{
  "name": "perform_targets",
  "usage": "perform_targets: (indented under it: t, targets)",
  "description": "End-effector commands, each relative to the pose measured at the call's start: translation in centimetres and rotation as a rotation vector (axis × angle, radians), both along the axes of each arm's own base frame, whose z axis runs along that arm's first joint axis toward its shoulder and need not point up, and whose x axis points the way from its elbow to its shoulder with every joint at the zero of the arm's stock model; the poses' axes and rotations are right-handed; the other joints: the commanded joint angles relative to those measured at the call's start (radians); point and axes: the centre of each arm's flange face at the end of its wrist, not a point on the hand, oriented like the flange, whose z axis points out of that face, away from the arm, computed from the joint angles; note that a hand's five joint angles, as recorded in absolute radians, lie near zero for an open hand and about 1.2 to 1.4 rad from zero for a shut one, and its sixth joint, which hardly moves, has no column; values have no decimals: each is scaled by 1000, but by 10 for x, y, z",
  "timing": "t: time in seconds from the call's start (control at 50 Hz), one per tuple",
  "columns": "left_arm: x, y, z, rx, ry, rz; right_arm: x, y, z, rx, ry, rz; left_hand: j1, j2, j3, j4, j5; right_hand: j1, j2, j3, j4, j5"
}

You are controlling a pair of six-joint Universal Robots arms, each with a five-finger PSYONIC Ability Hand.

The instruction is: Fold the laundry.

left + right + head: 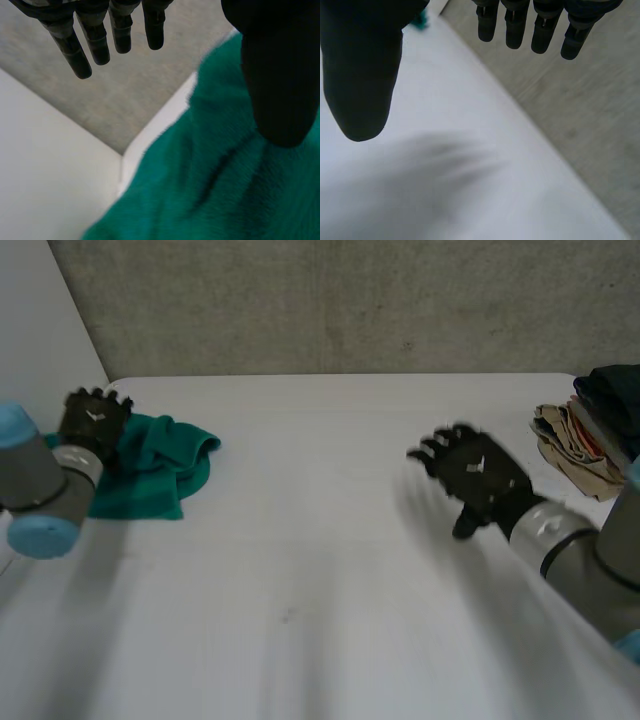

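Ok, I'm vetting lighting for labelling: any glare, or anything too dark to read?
Head view: no glare on the white table; the dark garment atop the folded pile shows no detail. Left wrist view: creases in the green cloth read plainly.

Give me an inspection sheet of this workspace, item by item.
surface: white table, smooth.
job's things: green cloth crumpled at the far left corner; stack of folded clothes at the right edge.
clutter: nothing seen.
robot hands: left robot hand open, at the green cloth; right robot hand open, fingers spread, over bare table.
cables: nothing seen.
surroundings: grey wall behind the table; white panel at the left.
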Motion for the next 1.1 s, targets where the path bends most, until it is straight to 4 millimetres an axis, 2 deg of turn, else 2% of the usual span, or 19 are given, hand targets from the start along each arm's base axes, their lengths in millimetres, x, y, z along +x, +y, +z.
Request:
perform_targets:
  t: [0.02,0.04,0.1,0.12,0.18,0.2,0.22,0.28,0.34,0.38,0.42,0.46,0.52,0.6,0.72,0.84,0.94,1.04,1.1]
  targets:
    - [-3,-28,-53,-6,14,-56,-7,14,-23,61,55,-3,17,26,20,27,12,-52,-35,-42,-37,-42]
    - [-4,-30,-55,-7,12,-57,-8,14,-24,61,55,-5,64,73,67,74,58,-52,-35,-42,-37,-42]
    - [-5,-34,-53,-28,19,-65,-12,10,-24,61,54,-22,1115,1123,1118,1125,1109,-52,-35,-42,-37,-42]
    - [-6,-35,-51,-38,21,-67,-14,8,-24,59,55,-30,1182,1191,1185,1192,1176,-52,-35,-42,-37,-42]
    - [-15,-34,-32,-112,34,-69,-19,2,-22,50,53,-49,1182,1191,1185,1193,1177,-52,-35,-42,-37,-42]
    - [-19,-31,-17,-142,41,-74,-20,2,-22,50,53,-52,1182,1191,1185,1193,1177,-52,-35,-42,-37,-42]
    - [-27,-22,14,-201,62,-82,-20,1,-21,48,51,-53,1182,1191,1185,1193,1177,-52,-35,-42,-37,-42]
    - [-43,0,54,-256,120,-119,-20,1,-21,46,52,-54,1182,1191,1185,1193,1177,-52,-35,-42,-37,-42]
    - [-70,38,99,-307,239,-207,-22,0,-20,46,50,-59,1182,1191,1185,1193,1177,-52,-35,-42,-37,-42]
    - [-91,76,135,-335,343,-291,-23,-1,-19,43,49,-63,1182,1191,1185,1193,1177,-52,-35,-42,-37,-42]
    - [-105,112,160,-343,420,-368,-23,-1,-19,44,50,-65,1182,1191,1185,1193,1177,-52,-35,-42,-37,-42]
    - [-113,137,170,-336,466,-416,-24,-1,-19,43,49,-68,1182,1191,1185,1193,1177,-52,-35,-42,-37,-42]
    - [-122,171,173,-305,501,-474,-30,-5,-14,32,44,-87,1182,1191,1185,1193,1177,-52,-35,-42,-37,-42]
    - [-135,207,156,-226,503,-537,-37,-9,-8,21,33,-114,1182,1191,1185,1193,1177,-52,-35,-42,-37,-42]
    - [-152,254,107,-28,457,-605,-43,-16,-2,-1,27,-138,1182,1191,1185,1193,1177,-52,-35,-42,-37,-42]
    - [-144,246,67,122,404,-523,-45,-17,-2,9,25,-148,1182,1191,1185,1193,1177,-52,-35,-42,-37,-42]
    - [-130,237,74,137,399,-452,-42,-14,-1,75,-30,-153,1182,1191,1185,1193,1177,-52,-35,-42,-37,-42]
    - [-125,247,117,35,446,-478,-24,-9,5,295,-251,-148,1182,1191,1185,1193,1177,-52,-35,-42,-37,-42]
    - [-123,253,134,-13,463,-491,-9,-4,-5,434,-327,-133,1182,1191,1185,1193,1177,-52,-35,-42,-37,-42]
